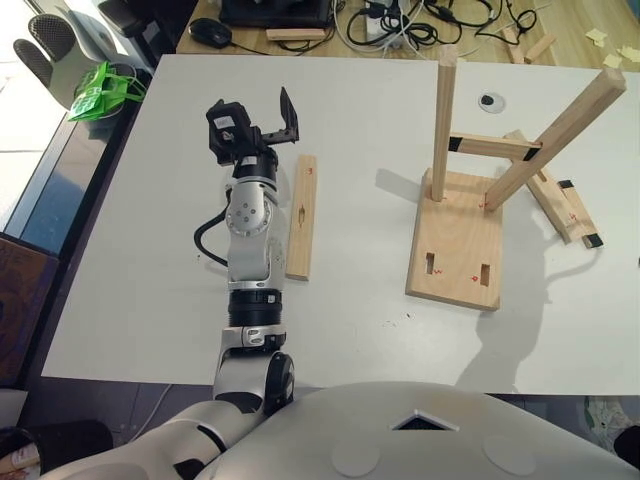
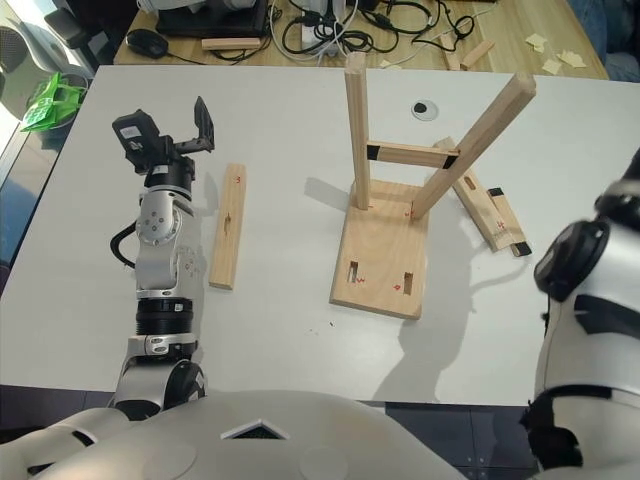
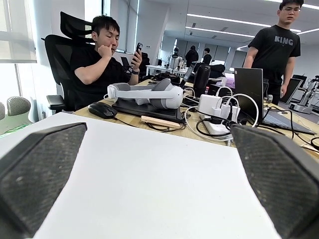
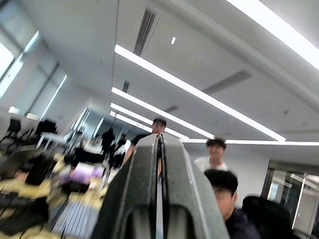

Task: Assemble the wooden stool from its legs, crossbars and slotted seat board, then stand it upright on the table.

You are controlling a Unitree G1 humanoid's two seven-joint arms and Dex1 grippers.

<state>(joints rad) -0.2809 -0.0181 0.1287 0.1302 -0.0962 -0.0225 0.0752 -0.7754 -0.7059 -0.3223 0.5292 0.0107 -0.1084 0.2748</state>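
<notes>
The slotted seat board (image 1: 455, 245) lies flat on the white table (image 1: 360, 330), right of centre. Two legs stand in its far end: one upright (image 1: 443, 125), one leaning (image 1: 555, 135), joined by a crossbar (image 1: 495, 147). More wooden pieces (image 1: 560, 205) lie flat just right of the board. A single flat wooden bar (image 1: 302, 215) lies left of centre. My left gripper (image 1: 262, 125) rests open and empty just left of that bar's far end, its pads (image 3: 42, 169) wide apart. My right gripper (image 4: 159, 144) points up at the ceiling, shut on nothing.
A small black round disc (image 1: 490, 101) sits on the table beyond the legs. A wooden desk behind holds a mouse (image 1: 210, 32), cables (image 1: 400, 25), a headset (image 3: 149, 94) and loose wood scraps. A green bag (image 1: 100, 90) lies off the table's left edge.
</notes>
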